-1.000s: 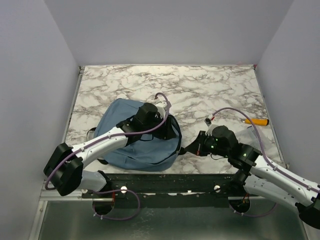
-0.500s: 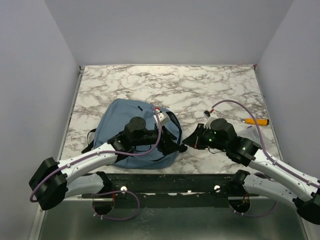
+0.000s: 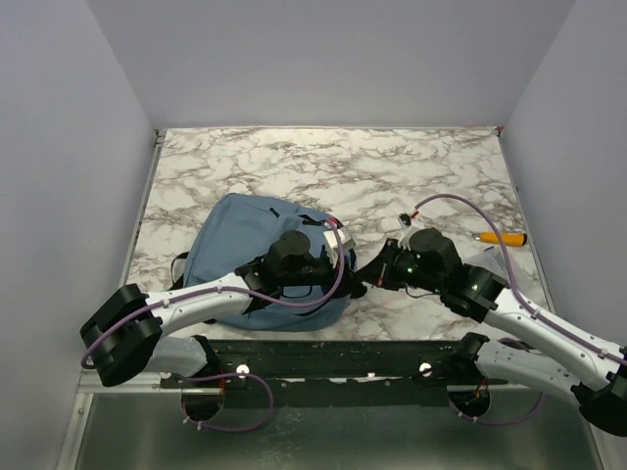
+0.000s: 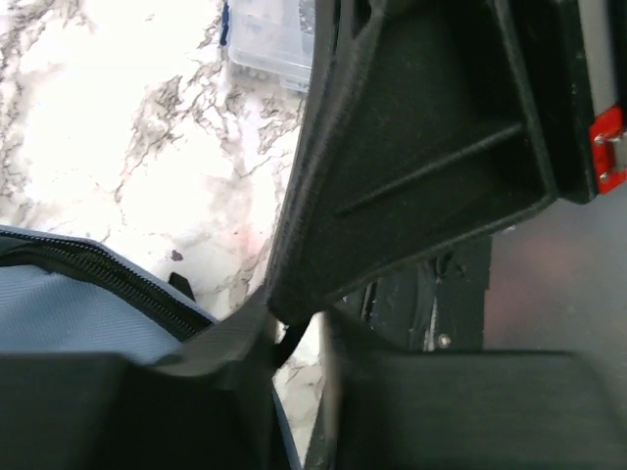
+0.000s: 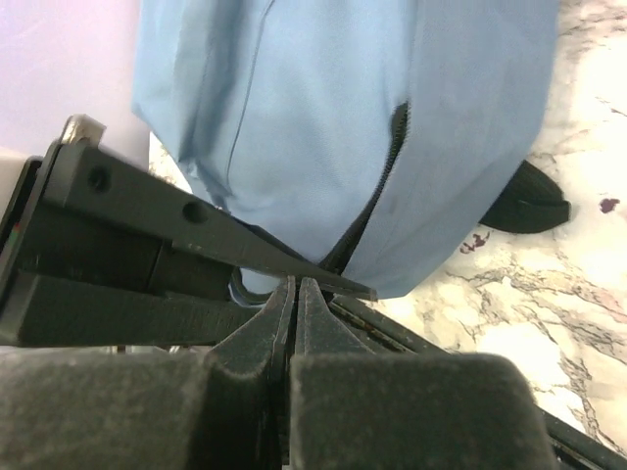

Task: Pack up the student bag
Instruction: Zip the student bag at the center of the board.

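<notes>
The dusty-blue student bag point(image 3: 240, 257) lies flat on the marble table, left of centre. My left gripper point(image 3: 343, 280) is at the bag's near right corner, jaws a narrow gap apart, with a thin black zipper pull point(image 4: 284, 343) hanging in the gap point(image 4: 297, 315). My right gripper point(image 3: 365, 283) meets it there from the right. In the right wrist view it point(image 5: 296, 284) is shut, tips at the bag's point(image 5: 343, 108) lower edge where the black zipper point(image 5: 390, 162) ends. The thin pull loop point(image 5: 235, 290) shows beside the tips. The bag's opening is hidden.
An orange pen point(image 3: 503, 238) lies at the right edge of the table. A clear plastic box point(image 4: 269, 39) rests on the marble to the right of the bag. A black strap tab point(image 5: 524, 201) sticks out from the bag. The table's near edge and black rail point(image 3: 323, 354) lie just below both grippers.
My left gripper has swung from the bag's far right side down to its near right corner. My right gripper has moved up and left to meet it there.
</notes>
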Available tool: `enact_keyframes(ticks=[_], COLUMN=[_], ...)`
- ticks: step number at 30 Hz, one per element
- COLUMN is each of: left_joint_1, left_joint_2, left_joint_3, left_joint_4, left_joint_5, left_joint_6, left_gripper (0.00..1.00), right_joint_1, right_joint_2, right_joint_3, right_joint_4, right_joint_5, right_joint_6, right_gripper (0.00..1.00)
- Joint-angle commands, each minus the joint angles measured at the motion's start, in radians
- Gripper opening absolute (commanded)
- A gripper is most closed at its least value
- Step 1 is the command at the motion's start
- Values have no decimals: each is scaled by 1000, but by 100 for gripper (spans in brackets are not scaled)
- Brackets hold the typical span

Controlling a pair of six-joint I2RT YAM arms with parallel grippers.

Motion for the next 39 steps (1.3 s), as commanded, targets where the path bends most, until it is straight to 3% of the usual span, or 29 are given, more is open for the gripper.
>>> enact_keyframes(ticks=[1,2,4,5,6,8,17,23,30,34,39], left_joint_1=[-4,-4,-4,-4,-5,-3,5,40,46,46,48], left_joint_2=[-15,-18,-24,-22,-19,-9,18,75,144,153,156], left_joint_3=[32,35,41,46,50,57,91,129,169,177,187], left_joint_4=[34,33,32,32,32,31,31,30,31,31,31], left_joint_5=[-72,-80,-100,-97,-96,-110,-139,-118,-81,-67,-66], left_joint_6=[-1,-13,-50,-64,-82,-126,-235,-323,-349,-351,-347], left_gripper=[10,2,0,0,0,0,0,0,0,0,0], right_joint_1=[-2,-2,-2,-2,-2,-2,-2,2,24,30,42], right_joint_2=[31,46,59,53,39,3,-86,-50,29,70,143], right_joint_3=[68,87,102,97,85,44,-52,-132,-172,-171,-148], right_joint_4=[-70,-146,-303,-342,-362,-357,-232,40,192,224,220], right_joint_5=[43,117,240,279,291,279,141,-43,67,150,177], right_joint_6=[59,89,128,138,149,170,126,162,257,254,207], right_gripper=[2,11,43,53,60,65,69,69,69,64,43])
